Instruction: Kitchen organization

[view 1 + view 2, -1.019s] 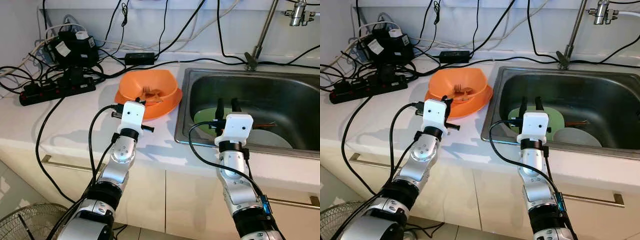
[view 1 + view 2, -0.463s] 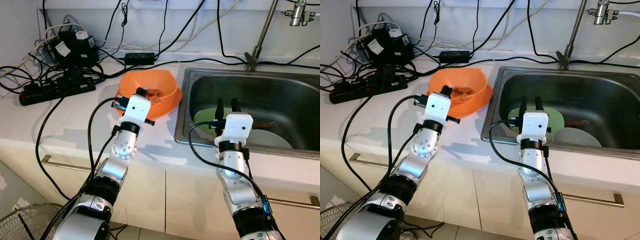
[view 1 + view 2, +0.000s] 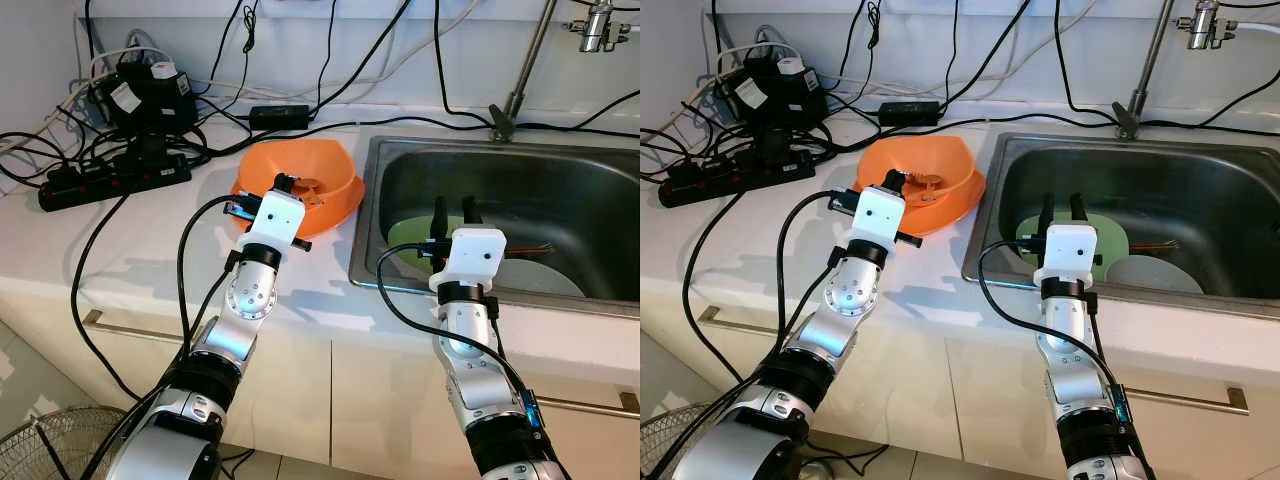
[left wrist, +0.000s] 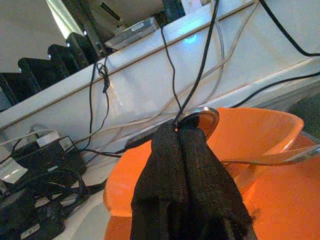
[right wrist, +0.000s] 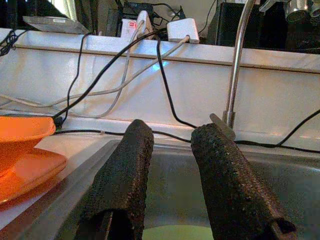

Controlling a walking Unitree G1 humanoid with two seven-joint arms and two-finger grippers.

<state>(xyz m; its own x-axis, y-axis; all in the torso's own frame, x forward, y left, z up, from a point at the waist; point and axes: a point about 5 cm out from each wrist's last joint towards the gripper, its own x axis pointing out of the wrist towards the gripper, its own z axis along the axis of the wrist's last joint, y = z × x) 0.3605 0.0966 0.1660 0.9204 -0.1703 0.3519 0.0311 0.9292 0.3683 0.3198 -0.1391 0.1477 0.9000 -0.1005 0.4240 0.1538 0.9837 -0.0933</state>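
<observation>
A Unitree G1 humanoid works a kitchen counter, its left gripper [image 4: 187,145] raised over the near rim of an orange bowl [image 3: 318,172] that sits on an orange plate [image 3: 958,205] just left of the steel sink [image 3: 560,190]. The 2 black fingers are pressed together on a metal spoon [image 4: 200,119], whose rounded end shows just past the fingertips in the left wrist view; a second utensil [image 4: 280,156] lies across the bowl's inside. The right gripper [image 5: 172,170] hovers at the near edge of the sink, fingers parted and holding nothing, above a green plate [image 3: 415,232] and a pale dish [image 3: 1150,272] resting in the basin.

The step in hand appears to be lifting cutlery out of the bowl. The next move likely calls for carrying the spoon clear of the rim and right toward the sink without snagging the black cables [image 3: 200,130] trailing from the power strip [image 3: 110,180] at far left.

White labels mark the adapters [image 3: 150,85] at far left, but no writing or brand is legible.
</observation>
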